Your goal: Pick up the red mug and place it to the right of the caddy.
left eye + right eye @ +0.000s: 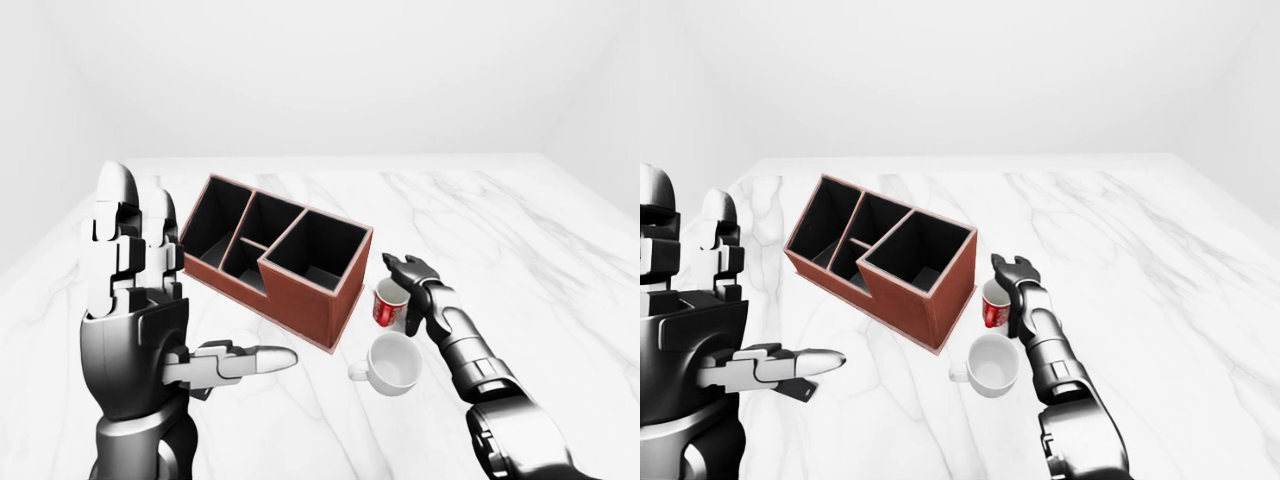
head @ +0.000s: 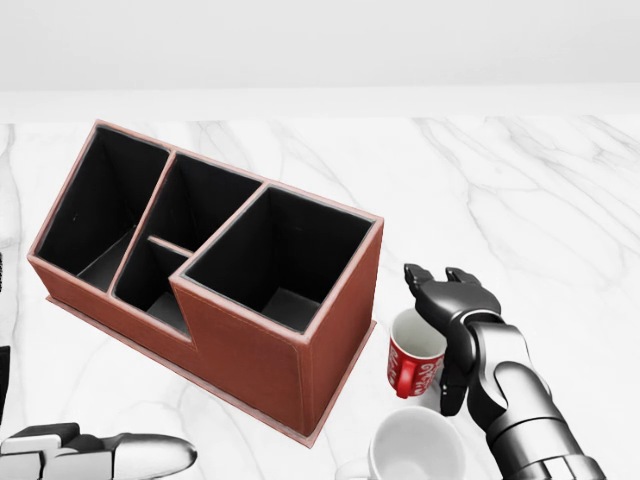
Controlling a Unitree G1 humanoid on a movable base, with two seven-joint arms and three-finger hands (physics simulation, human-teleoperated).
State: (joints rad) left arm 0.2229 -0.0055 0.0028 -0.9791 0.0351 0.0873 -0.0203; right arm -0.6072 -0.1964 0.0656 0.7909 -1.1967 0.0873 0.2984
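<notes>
All three views look down and forward from the robot's head over a white marble tabletop. The head view sits closest (it crops the reddish-brown, black-lined compartment caddy large); both eye views stand wider, sharing caddy, tabletop and white walls.

Red mug upright, just right of brown, compartmented caddy, on marble.

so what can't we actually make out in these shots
- Red mug: its right side, hidden by the right hand in all views, so finger closure is unclear.
- White mug: cut off by the head view's bottom edge.
- Caddy: compartment floors mostly dark.
- Left hand: mostly outside the head view.
</notes>
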